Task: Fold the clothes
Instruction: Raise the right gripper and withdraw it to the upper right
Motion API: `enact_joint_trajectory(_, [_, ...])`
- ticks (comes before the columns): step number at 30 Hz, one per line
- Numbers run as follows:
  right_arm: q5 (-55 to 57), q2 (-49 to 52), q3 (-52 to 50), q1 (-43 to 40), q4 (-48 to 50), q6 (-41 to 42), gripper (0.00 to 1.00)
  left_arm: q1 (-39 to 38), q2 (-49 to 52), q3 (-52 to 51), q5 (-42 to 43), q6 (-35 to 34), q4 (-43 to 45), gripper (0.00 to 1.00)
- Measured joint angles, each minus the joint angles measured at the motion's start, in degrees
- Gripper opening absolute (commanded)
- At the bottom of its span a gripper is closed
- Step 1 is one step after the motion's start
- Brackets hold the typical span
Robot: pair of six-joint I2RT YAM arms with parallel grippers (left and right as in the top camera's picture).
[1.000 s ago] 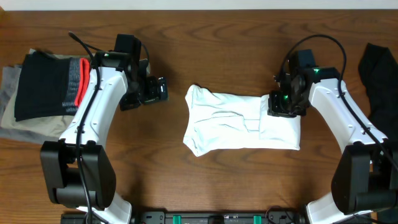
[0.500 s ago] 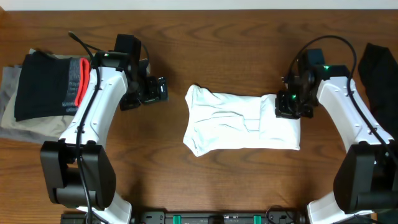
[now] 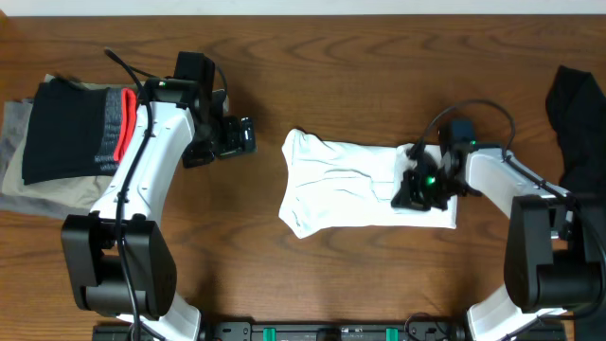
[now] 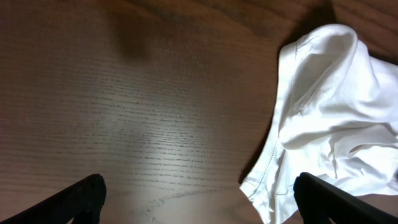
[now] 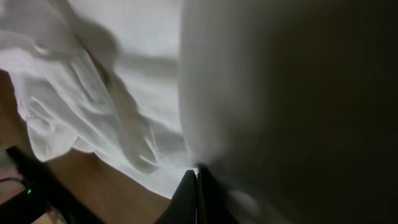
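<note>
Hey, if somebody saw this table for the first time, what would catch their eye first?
The white T-shirt lies crumpled in the middle of the dark wooden table, with the right pincer shut and pressed onto its right end. The left pincer hangs open to the left of the shirt, apart from it. At the far left, a black garment with a red-and-grey band tops an olive-grey pile.

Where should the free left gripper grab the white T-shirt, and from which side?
Grip the T-shirt by its left hem, coming from the left with the open left gripper. That stitched edge faces the gripper and its upper corner looks puffed off the table, leaving room for a finger underneath.
</note>
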Motion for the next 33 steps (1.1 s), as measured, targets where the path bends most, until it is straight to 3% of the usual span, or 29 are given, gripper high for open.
enact_joint_trajectory(8, [-2.62, 0.15, -1.07, -0.76, -1.44, 0.0, 0.01, 0.0, 0.0, 0.0, 0.0, 0.0, -0.02, 0.98])
enact_joint_trajectory(16, [-2.43, -1.4, 14.25, -6.29, -11.93, -3.04, 0.05, 0.0, 0.0, 0.0, 0.0, 0.0, -0.07, 0.98])
enact_joint_trajectory(25, [-2.45, -2.34, 19.39, -9.42, -5.25, -4.37, 0.05, 0.0, 0.0, 0.0, 0.0, 0.0, 0.09, 0.98])
enact_joint_trajectory(33, [-8.72, 6.69, 18.67, -9.51, 1.81, -4.72, 0.02, 0.0, 0.0, 0.0, 0.0, 0.0, 0.04, 0.98])
